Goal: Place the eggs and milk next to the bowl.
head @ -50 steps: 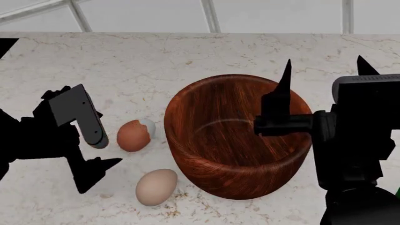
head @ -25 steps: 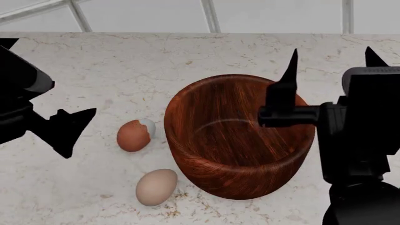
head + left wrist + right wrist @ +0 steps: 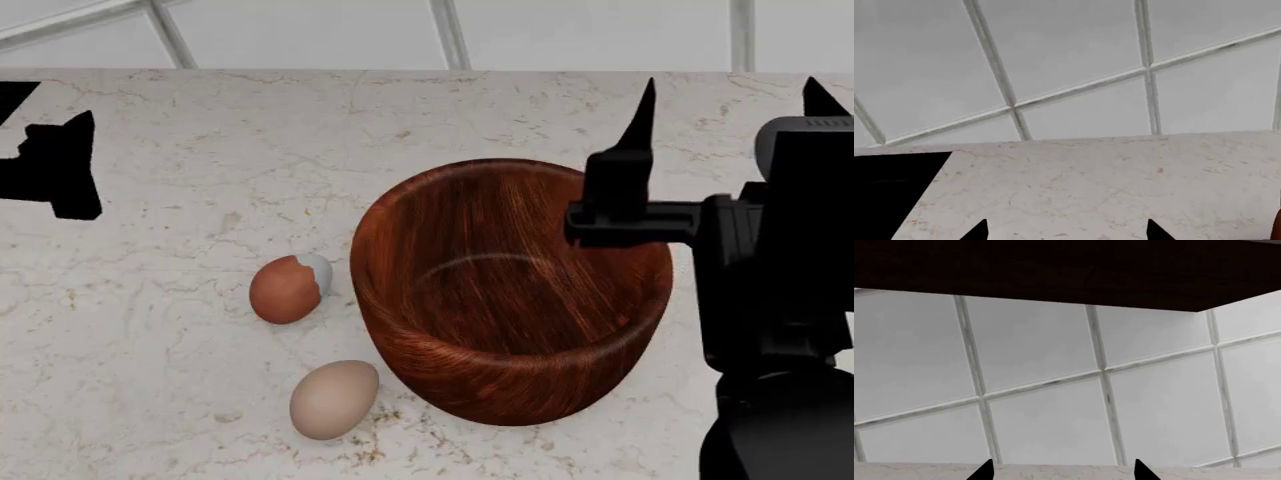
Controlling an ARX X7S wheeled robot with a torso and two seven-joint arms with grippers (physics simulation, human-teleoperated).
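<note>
The dark wooden bowl stands mid-counter in the head view. Two eggs lie just left of it: a reddish-brown one close to its wall and a pale beige one nearer the front. The milk is out of view. My left gripper is open with only bare counter between its tips; in the head view its black body sits at the far left, well away from the eggs. My right gripper hovers open over the bowl's right rim, its tips empty and facing the tiled wall.
The marble counter runs back to a white tiled wall. A dark overhead cupboard shows in the right wrist view. My right arm's black body covers the counter right of the bowl.
My left arm has pulled away from the eggs, up and out to the far left. The right gripper drifted slightly right and farther back. Eggs and bowl stayed put.
</note>
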